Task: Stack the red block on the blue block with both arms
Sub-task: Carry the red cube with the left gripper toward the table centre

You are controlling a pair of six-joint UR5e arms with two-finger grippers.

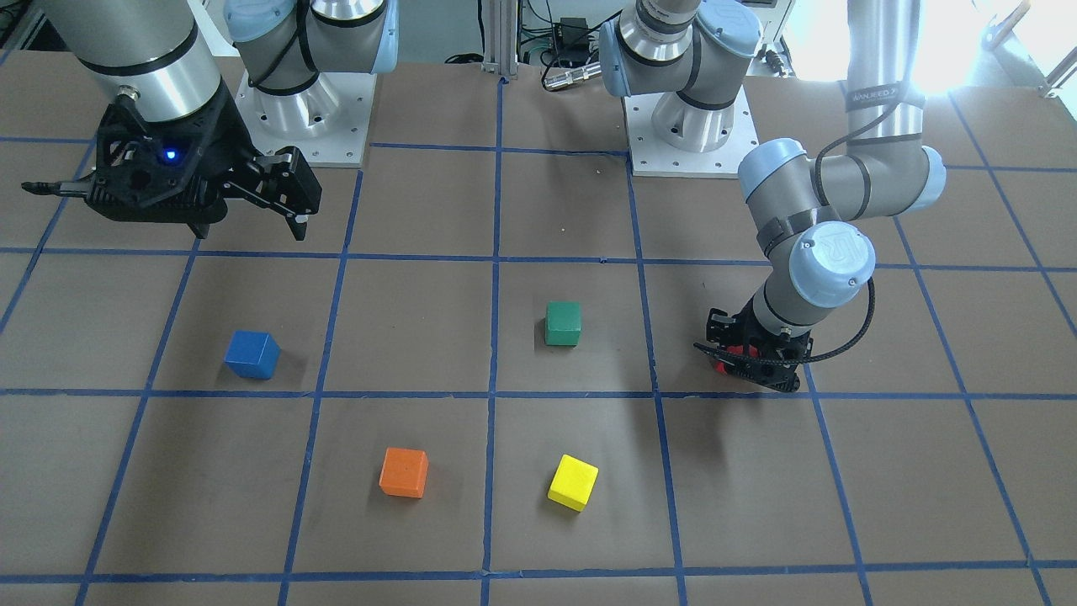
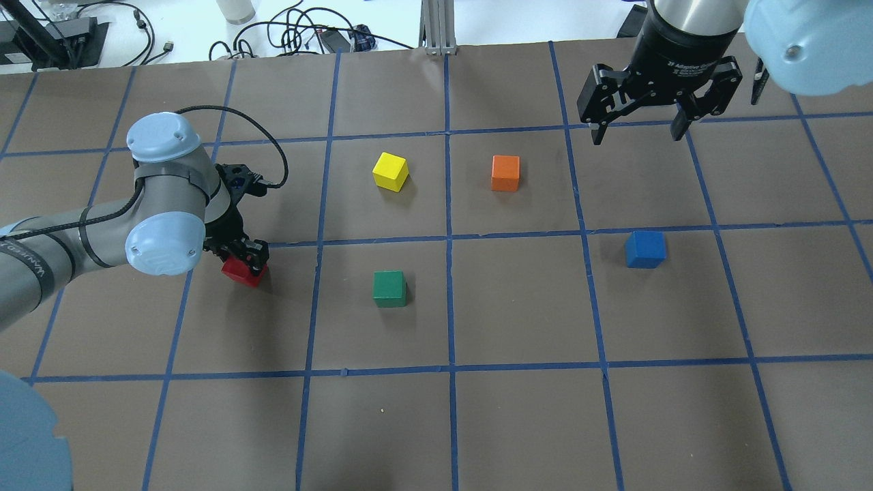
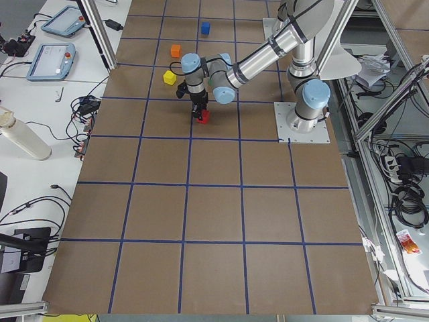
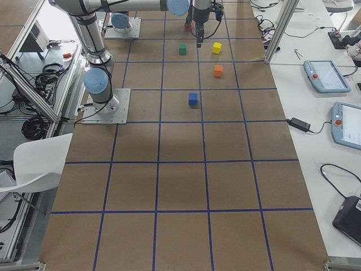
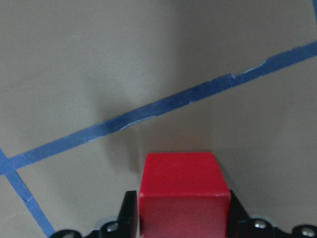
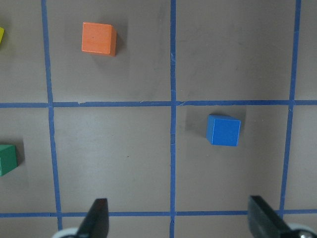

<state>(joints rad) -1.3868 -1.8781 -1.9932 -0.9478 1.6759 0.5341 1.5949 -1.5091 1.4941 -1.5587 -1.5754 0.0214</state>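
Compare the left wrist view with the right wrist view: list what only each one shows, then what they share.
Only the left wrist view: the red block, close up, between the fingers of the left gripper, which sit against its two sides. Only the right wrist view: the blue block, the orange block, a green block cut by the edge, and the right gripper, open. Both: the brown table with blue tape lines.
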